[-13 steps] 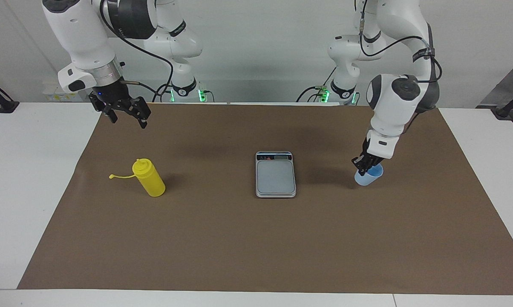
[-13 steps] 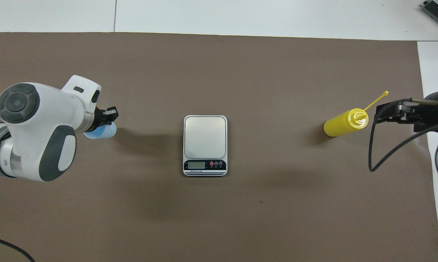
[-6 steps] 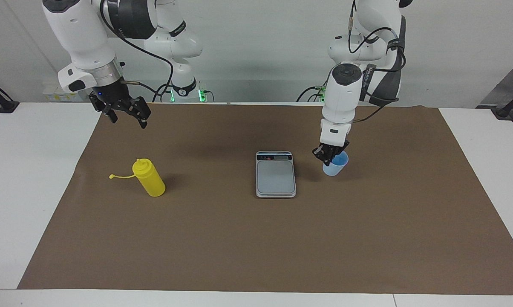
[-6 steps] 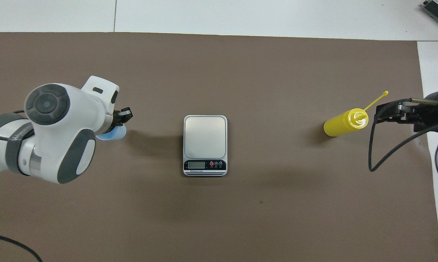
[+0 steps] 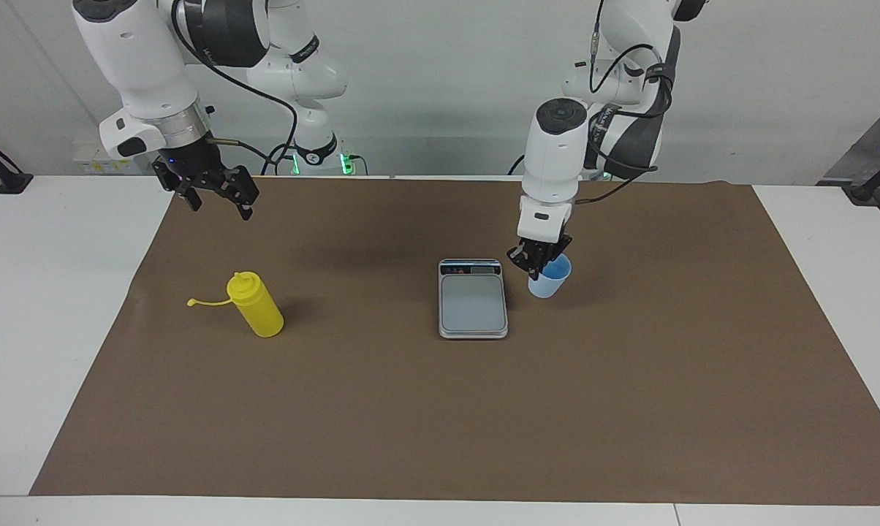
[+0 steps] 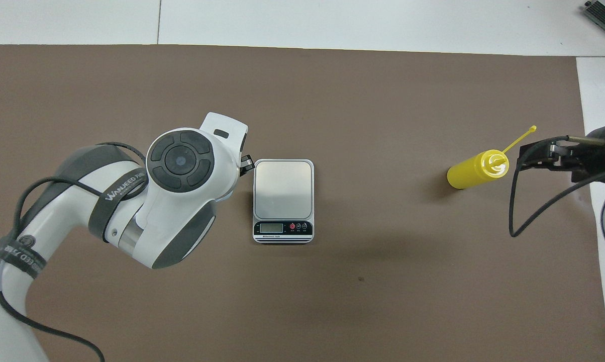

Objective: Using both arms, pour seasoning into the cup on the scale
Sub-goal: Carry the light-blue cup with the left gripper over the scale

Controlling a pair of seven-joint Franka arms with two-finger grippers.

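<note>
My left gripper [image 5: 536,261] is shut on the rim of the light-blue cup [image 5: 551,279] and holds it right beside the scale [image 5: 473,303], at the end away from the display, on the side toward the left arm. In the overhead view the left arm hides the cup; only the gripper's tip [image 6: 246,163] shows at the scale's [image 6: 283,188] edge. The yellow seasoning bottle [image 5: 257,307] stands toward the right arm's end, its cap strap sticking out. My right gripper [image 5: 218,201] is open and empty, raised, beside the bottle's top [image 6: 491,165] in the overhead view [image 6: 533,153].
A brown mat [image 5: 440,424] covers most of the white table [image 5: 45,292]. The scale's weighing plate is bare. A black cable [image 6: 513,211] hangs from the right arm's wrist.
My left arm has carried the cup from the left arm's end of the mat across to the scale's side. The right arm, the bottle and the scale have not moved.
</note>
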